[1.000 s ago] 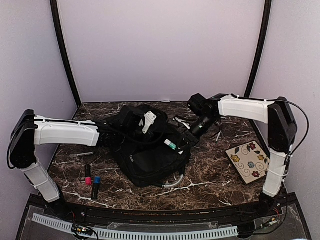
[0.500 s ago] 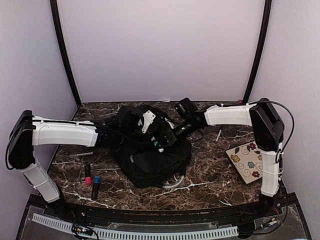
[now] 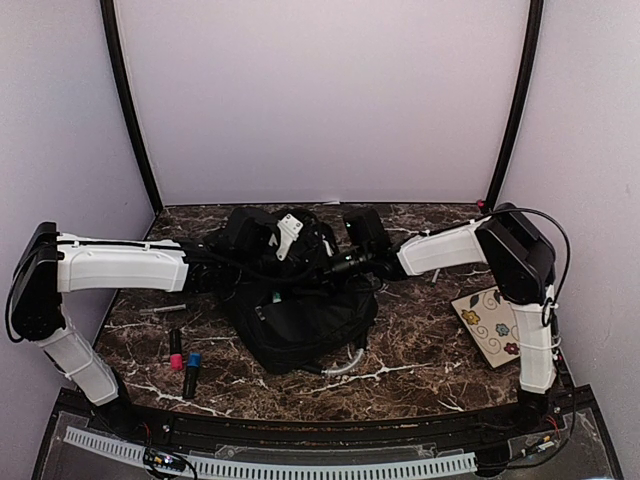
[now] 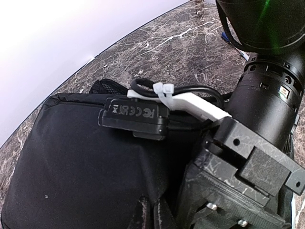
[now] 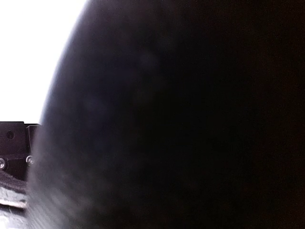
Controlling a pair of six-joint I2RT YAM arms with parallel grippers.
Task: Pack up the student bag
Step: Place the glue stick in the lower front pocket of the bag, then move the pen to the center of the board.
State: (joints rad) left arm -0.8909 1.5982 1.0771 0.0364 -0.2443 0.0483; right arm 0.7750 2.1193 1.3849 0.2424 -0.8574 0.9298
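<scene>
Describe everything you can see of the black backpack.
The student bag is a large black soft-fabric backpack lying slumped in the middle of the marble-patterned table. Its near end is rounded; a pale curved strip pokes out at its near right edge. The left arm and right arm both reach to its far end, where their tips are lost against the black fabric.

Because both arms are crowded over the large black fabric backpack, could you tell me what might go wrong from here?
The left arm and right arm meet closely above the large black soft fabric backpack, so they may collide. The right wrist view is almost wholly dark, probably blocked by fabric, so that arm could snag unseen.
</scene>
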